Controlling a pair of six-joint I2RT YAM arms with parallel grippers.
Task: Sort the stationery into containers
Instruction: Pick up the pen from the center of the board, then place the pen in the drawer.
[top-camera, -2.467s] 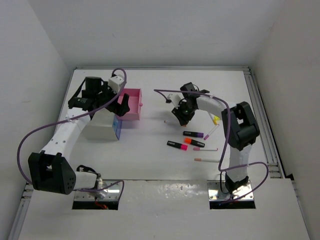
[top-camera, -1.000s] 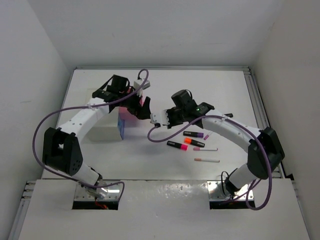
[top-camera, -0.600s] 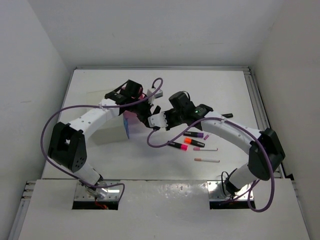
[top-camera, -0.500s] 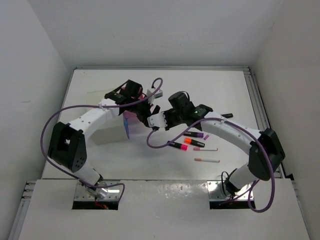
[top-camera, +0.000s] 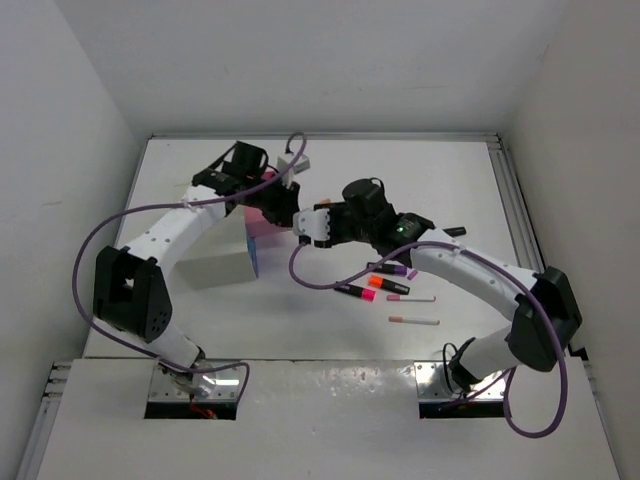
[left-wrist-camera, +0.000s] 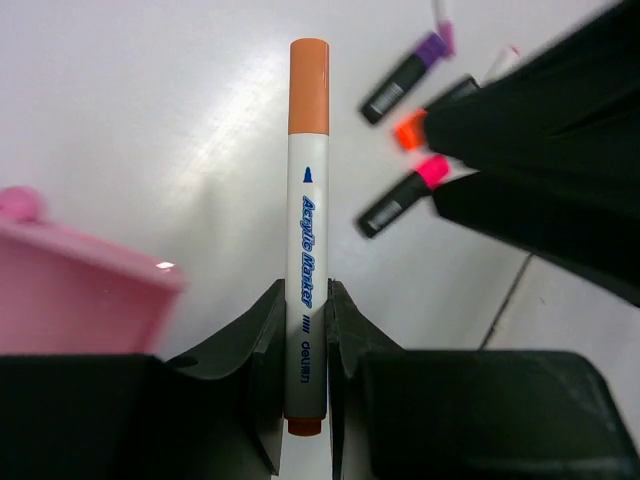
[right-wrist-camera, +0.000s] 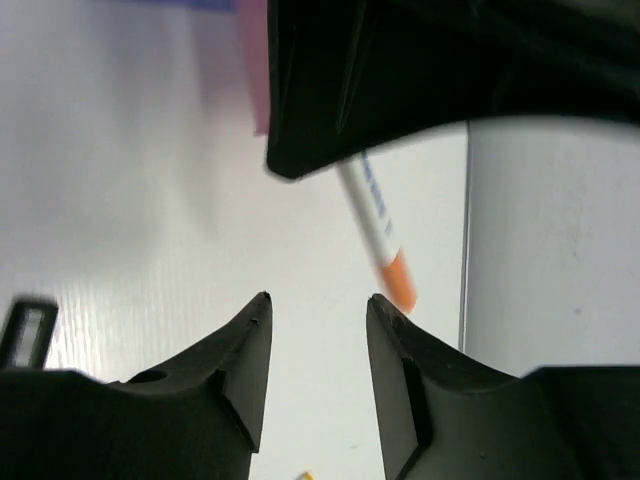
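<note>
Near table (top-camera: 420, 180) centre, toward 11 o'clock in the top view, the two arms meet nose to nose.

Left gripper (left-wrist-camera: 306, 296): fingers pinched tight on the tail end of a white pen (left-wrist-camera: 307, 215), which is carried clear of the table. Right gripper (right-wrist-camera: 315, 345): fingers parted by a moderate gap with nothing between them. Its tips are just beside the pen's capped end but do not touch it.

The arrangement reads as a hand-over. Loose highlighters (left-wrist-camera: 400, 195) lie at 4 o'clock, on the right arm's side. The pink drawer (left-wrist-camera: 80, 290) and its white cabinet (top-camera: 210, 268) stand at 9 to 10 o'clock, within the left arm's reach. A grip on the tail leaves most of the barrel free, presumably so the pen can go into the drawer lengthwise.

Orientation:
- **Left wrist view:** the long axis runs 6 to 12 o'clock, in line with the fingers. The orange cap is at 12 and the printed side faces the camera.
- **Right wrist view:** the same pen slants from 11 to 5 o'clock, cap at 5.
- **Top view:** only the cap shows, at 3 o'clock of the left gripper and pointing away from the drawer.

A turn seems needed before release.
</note>
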